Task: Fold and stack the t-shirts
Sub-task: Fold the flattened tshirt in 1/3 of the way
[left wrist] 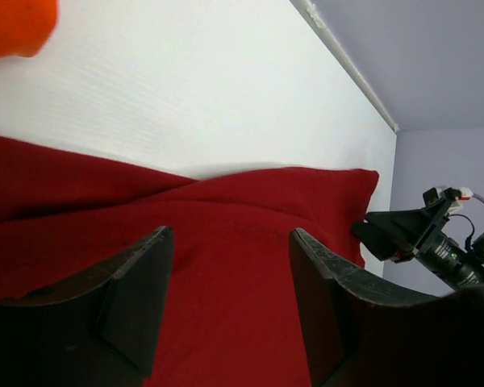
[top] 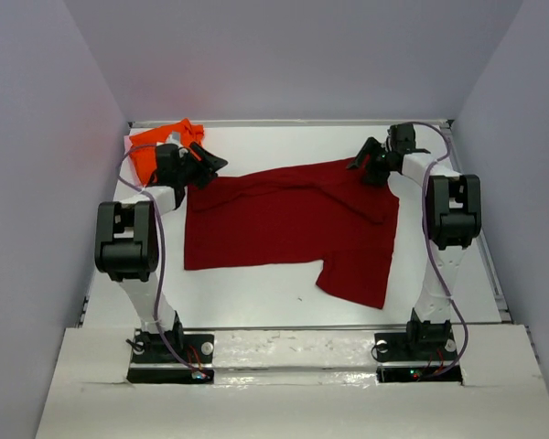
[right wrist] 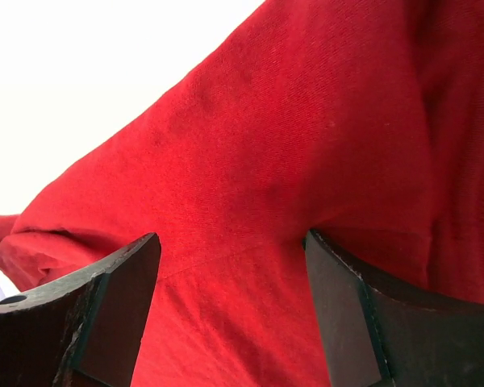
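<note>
Pale walls box in a white bench (top: 256, 293) where the crimson t-shirt (top: 284, 224) lies spread left-to-right mid-frame, its far corners just under the left claw (top: 210, 167) and right claw (top: 359, 162), both gaping empty, the orange t-shirt (top: 151, 146) bunched upper left.

I've got the flat t-shirt (top: 284, 219) lying mid table (top: 256, 297), the bunched t-shirt (top: 151, 148) behind it in the far-left corner, left pincer (top: 214, 167) and right pincer (top: 358, 161) over the flat one's far corners.
</note>
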`<action>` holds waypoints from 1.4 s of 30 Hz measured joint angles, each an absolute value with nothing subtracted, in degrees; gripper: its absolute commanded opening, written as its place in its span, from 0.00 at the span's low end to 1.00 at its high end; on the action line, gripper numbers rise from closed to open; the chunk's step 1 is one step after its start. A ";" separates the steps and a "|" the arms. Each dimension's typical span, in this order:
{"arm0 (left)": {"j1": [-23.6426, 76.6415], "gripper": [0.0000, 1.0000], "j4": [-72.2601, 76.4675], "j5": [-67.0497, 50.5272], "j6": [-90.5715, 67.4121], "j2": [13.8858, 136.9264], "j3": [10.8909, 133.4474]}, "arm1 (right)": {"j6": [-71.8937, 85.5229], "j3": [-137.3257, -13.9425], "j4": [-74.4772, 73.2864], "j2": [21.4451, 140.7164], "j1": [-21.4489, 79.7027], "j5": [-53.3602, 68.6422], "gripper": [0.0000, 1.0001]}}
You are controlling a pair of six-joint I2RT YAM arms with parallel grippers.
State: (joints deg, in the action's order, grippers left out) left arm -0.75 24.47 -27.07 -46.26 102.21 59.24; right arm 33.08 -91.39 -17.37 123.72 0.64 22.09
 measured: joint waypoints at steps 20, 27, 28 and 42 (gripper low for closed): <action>3.20 0.68 19.90 -17.65 -41.52 113.82 64.73 | 33.04 -92.07 -18.20 124.20 0.80 20.64 0.78; 3.31 0.68 14.55 -15.84 -38.87 113.71 67.20 | 32.80 -92.73 -20.27 124.11 -0.80 19.18 0.79; 3.33 0.68 14.28 -15.81 -38.74 113.58 67.18 | 32.80 -93.36 -21.08 124.11 -1.23 18.98 0.79; 6.35 0.68 10.33 -15.00 -36.14 112.22 67.13 | 33.01 -100.07 -22.94 124.22 -6.13 19.57 0.78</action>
